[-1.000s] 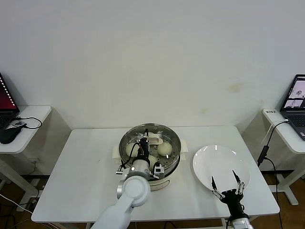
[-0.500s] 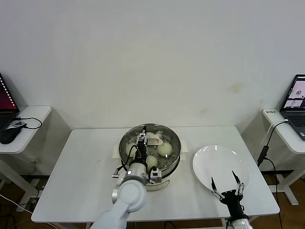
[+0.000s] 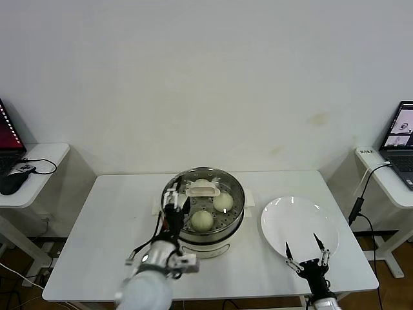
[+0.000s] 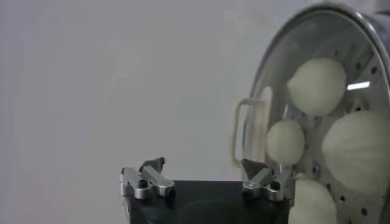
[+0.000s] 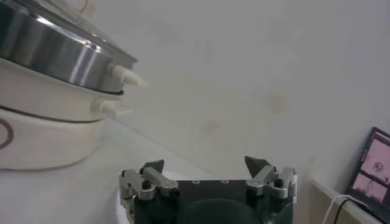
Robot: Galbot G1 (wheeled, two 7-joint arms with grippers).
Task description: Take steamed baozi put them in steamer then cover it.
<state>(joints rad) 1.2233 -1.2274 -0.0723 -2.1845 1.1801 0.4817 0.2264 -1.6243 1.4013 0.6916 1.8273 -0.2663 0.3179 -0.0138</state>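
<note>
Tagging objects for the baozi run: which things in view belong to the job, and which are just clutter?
Job:
- baozi in the steamer
- glass lid on the steamer
- left tool, open, beside the steamer
- white plate, no baozi on it
- right tool, open, at the plate's near edge

Lying about:
- laptops on the side desks
- mouse

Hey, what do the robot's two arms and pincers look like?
The left arm is glossy white with a rounded shell, with black cabling near its wrist. Both the left pincer and the right pincer have black bodies, silver metal finger brackets and dark pointed tips.
</note>
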